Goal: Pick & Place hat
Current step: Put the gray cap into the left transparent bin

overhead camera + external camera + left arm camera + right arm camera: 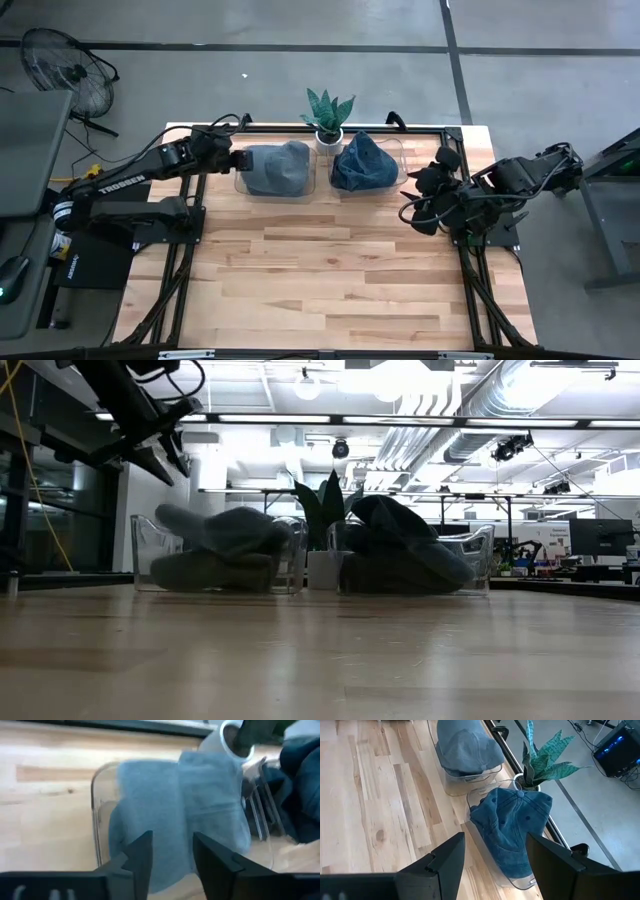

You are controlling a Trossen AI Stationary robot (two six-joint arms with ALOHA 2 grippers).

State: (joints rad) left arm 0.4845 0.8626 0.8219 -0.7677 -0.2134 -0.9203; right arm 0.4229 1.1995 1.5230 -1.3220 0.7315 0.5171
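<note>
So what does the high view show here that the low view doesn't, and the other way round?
Only the high view shows the right gripper open and parked at the table's right edge, the left gripper at the left end of the grey hat's clear bin, and a floor fan beyond the table. Only the low view shows the room behind: ceiling lights, ducts and a monitor. Both show the grey hat and the blue hat, each in its own clear bin, with the potted plant between them.
</note>
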